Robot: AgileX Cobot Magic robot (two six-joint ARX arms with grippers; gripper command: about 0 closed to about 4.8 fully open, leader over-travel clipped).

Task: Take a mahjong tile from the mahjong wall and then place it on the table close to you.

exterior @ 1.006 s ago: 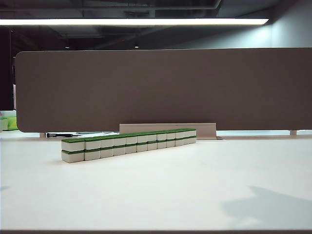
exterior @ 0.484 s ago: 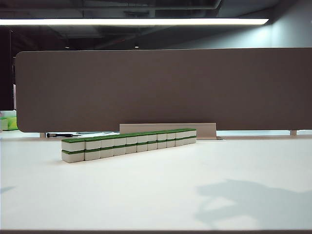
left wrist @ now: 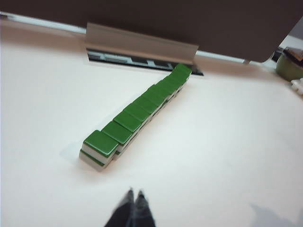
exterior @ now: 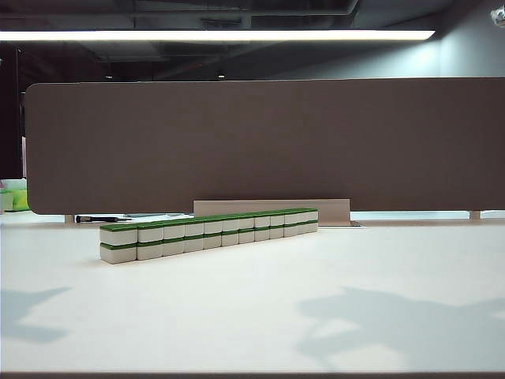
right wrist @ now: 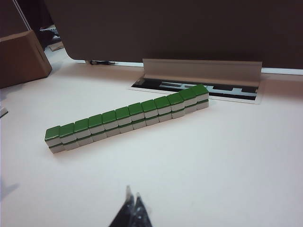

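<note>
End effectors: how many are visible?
2. The left end effector, shut, sits near one end of the mahjong wall; the right end effector, shut, faces its long side. Only a bit of one shows in the exterior view.

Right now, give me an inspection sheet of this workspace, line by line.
Surface: table, white, arm shadows near the front edge.
Job's things: mahjong wall, two high, straight, unbroken.
Clutter: cardboard box at the side.
Grippers: left gripper shut, empty, short of the wall's near end; right gripper shut, empty, in front of the wall.
Cables: nothing seen.
Surroundings: grey-brown partition panel behind the table, ceiling light above.
</note>
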